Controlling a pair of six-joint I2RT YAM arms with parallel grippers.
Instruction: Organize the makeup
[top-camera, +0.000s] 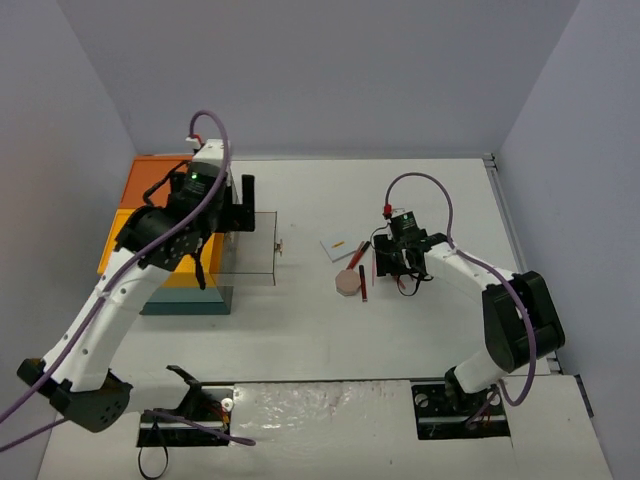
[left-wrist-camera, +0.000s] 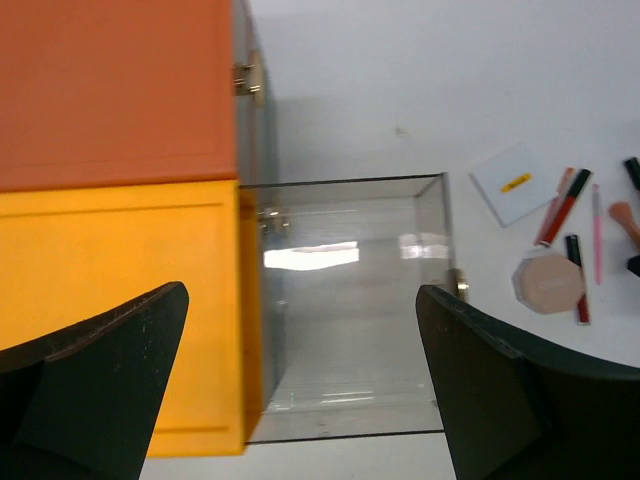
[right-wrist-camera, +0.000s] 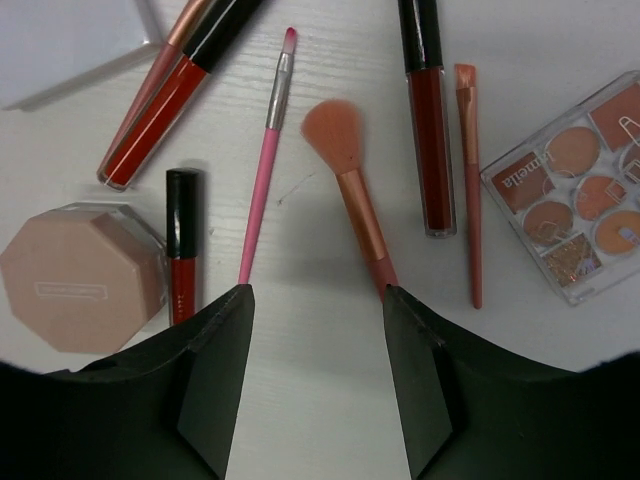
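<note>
The right hand (right-wrist-camera: 318, 300) hangs low over the white bench (right-wrist-camera: 320, 420), its fingers about half parted and gripping nothing. The handle tip of a peach-bristled, rose-gold brush (right-wrist-camera: 350, 190) lies between them, close against one finger (right-wrist-camera: 420, 370). A thin pink brush (right-wrist-camera: 265, 160) and a pale pink octagonal compact (right-wrist-camera: 80, 275) crowd one side, and a clear-cased eyeshadow palette (right-wrist-camera: 575, 190) the other. The left hand (left-wrist-camera: 300, 295) hovers wide open and empty above a clear acrylic drawer (left-wrist-camera: 350, 330), pulled out of an orange-and-yellow-topped cabinet (left-wrist-camera: 120, 200). Bare bench separates these from the makeup.
</note>
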